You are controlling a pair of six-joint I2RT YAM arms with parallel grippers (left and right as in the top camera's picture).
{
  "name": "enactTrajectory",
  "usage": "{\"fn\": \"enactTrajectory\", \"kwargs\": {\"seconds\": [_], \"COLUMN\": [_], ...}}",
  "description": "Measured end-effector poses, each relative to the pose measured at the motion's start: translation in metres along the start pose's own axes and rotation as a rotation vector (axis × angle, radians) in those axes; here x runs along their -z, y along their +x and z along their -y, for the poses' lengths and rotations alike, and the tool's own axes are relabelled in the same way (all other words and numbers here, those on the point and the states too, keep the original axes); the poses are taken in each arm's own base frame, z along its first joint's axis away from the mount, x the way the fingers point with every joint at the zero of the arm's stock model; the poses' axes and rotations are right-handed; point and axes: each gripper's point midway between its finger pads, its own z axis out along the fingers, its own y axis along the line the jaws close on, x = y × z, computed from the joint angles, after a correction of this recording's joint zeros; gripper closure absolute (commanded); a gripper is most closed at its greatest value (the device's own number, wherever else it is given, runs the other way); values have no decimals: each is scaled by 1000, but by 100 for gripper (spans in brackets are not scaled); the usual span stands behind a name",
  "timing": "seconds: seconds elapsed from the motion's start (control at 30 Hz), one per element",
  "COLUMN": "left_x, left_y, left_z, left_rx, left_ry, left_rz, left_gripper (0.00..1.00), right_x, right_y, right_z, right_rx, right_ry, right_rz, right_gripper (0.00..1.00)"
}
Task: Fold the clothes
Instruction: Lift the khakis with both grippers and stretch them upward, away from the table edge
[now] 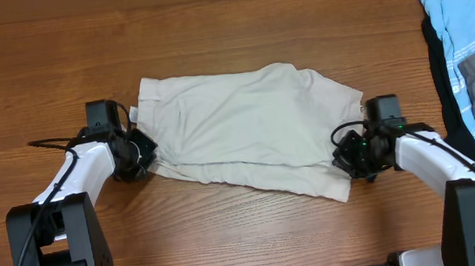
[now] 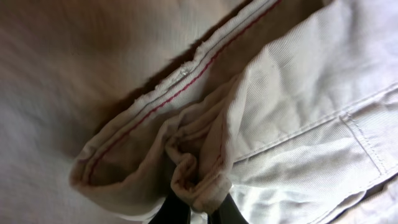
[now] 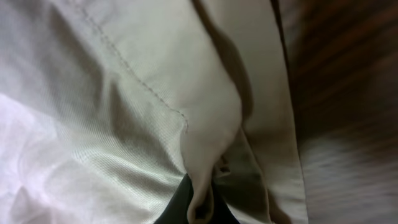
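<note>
Lying spread across the middle of the wooden table (image 1: 210, 31), the beige shorts (image 1: 245, 123) are pinched at both ends. The left gripper (image 1: 140, 151) is clamped on a bunched, stitched hem at the waistband side, and the right gripper (image 1: 350, 153) is clamped on a fold of cloth at the opposite edge. A pile of other garments (image 1: 470, 49) sits well apart on the right.
</note>
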Motion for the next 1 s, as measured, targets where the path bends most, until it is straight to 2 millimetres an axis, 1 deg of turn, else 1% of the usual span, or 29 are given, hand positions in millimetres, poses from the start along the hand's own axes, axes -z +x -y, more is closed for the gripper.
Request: {"fn": "enactTrajectory", "kwargs": {"seconds": [0.1,0.23,0.33,0.47,0.53,0.6,0.7,0.8,0.83,0.9,1.0], "left_x": [1,3,5,9,11,13,17,29,34,47,69], "left_y": [19,47,67,99,110,119,124,133,133,129,120], "left_z": [-3,-8,-12,-24,-29,-33,-37,-53,-60,-68,-71], "left_rx": [-8,-29,-35,-36,-44,-60,-92,-128,-143,-168,-212], "left_ry": [2,7,9,-8,-7,-2,-5,-82,-113,-156,-173], "left_rz": [-87,-221,-325,-476,-523,-550,-539,-512,-490,-426,-311], "left_gripper": [96,96,96,96,96,96,96,96,96,96,96], "right_x": [6,10,10,12,17,27,47,73,78,87,93], "right_y": [-4,-9,-8,-2,0,-3,-8,-21,-23,-27,-26], "right_z": [8,12,12,11,10,4,0,-8,-9,-12,-12], "right_rx": [-23,-26,-12,6,14,31,41,60,64,80,91], "right_ry": [-25,-50,-55,-56,-43,-33,27,79,89,106,120], "right_rz": [-26,-32,-39,-67,-88,-97,-97,-55,-48,-34,-37], "right_gripper": [96,95,94,95,96,96,96,96,96,96,96]}}
